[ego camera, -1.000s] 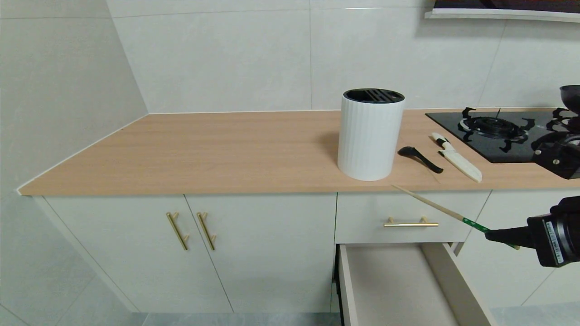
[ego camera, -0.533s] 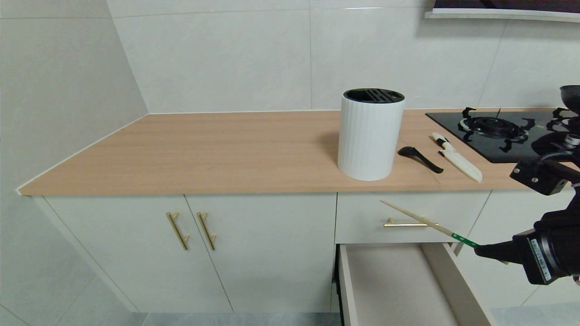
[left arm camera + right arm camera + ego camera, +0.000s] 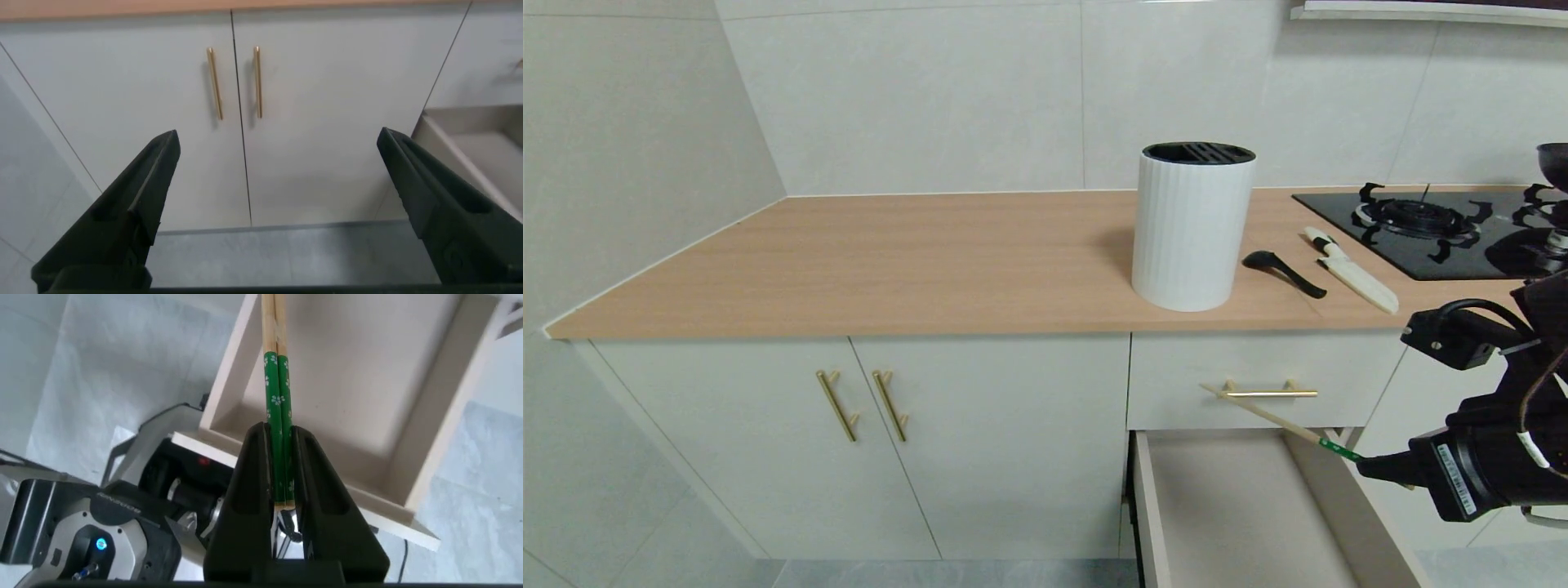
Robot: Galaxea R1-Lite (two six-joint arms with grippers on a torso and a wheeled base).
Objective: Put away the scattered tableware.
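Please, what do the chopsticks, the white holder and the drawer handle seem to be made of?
Chopsticks: probably bamboo or wood, pale matte shafts with green painted ends.
White holder: likely plastic or ceramic, ribbed matte wall, black slotted top.
Drawer handle: likely metal, gold-coloured sheen.

No text reads clearly anywhere. A white label sits just behind the right gripper, with dark lines of print too small to make out. The chopsticks pinched in that gripper carry a green band just ahead of the fingertips. The band bears pale flower-like marks, no letters or numbers. Farther back, a white tag on a cable shows no discernible print.
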